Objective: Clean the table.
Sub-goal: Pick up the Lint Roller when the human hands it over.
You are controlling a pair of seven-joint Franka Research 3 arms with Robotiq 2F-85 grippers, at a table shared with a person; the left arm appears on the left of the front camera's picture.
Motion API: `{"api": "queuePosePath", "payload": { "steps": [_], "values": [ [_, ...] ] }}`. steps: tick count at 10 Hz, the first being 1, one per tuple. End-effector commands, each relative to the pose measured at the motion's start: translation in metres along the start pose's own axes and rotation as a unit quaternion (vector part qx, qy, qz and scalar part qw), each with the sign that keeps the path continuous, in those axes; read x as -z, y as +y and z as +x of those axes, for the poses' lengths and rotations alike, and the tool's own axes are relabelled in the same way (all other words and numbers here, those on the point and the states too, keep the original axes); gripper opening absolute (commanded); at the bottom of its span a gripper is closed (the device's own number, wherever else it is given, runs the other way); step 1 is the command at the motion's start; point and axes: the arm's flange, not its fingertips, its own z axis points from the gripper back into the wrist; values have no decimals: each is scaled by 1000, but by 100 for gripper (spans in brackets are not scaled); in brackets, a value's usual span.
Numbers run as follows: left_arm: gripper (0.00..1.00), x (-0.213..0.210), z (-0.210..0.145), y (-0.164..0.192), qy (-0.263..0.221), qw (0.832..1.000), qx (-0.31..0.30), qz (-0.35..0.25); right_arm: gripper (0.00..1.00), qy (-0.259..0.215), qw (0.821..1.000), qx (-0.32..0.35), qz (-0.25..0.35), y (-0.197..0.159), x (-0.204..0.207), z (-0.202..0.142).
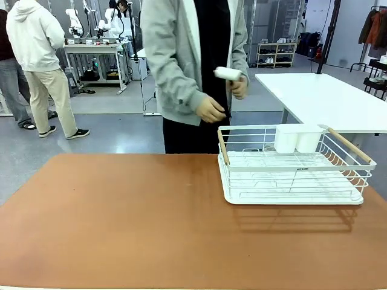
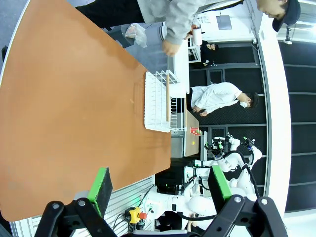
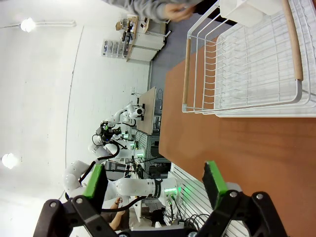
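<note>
The reddish-brown table [image 1: 121, 223] spreads across the front view, also seen in the left wrist view as the table [image 2: 74, 108] and in the right wrist view as the table [image 3: 237, 143]. A person in a grey hoodie stands at its far edge, holding a white roller-like object [image 1: 228, 74] in one hand. My left gripper [image 2: 160, 185] is open, held off the table's near edge with nothing between its green pads. My right gripper [image 3: 155, 180] is open too, off the table edge near the rack, also with nothing between its pads.
A white wire dish rack [image 1: 293, 164] with wooden handles and a white cup holder [image 1: 297, 138] stands on the table's right side. A white table [image 1: 326, 99] stands behind it. Other people stand far back left.
</note>
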Motion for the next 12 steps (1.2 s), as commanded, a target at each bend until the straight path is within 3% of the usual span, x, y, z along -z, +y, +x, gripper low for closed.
{"api": "queuePosePath", "payload": {
  "steps": [1, 12],
  "values": [
    [100, -3, -2, -3, -3, 1000, 10, -11, 100, -3, 1000, 0, 9, 4, 0, 0],
    [100, -3, -2, -3, -3, 1000, 10, -11, 100, -3, 1000, 0, 9, 4, 0, 0]
  ]
}}
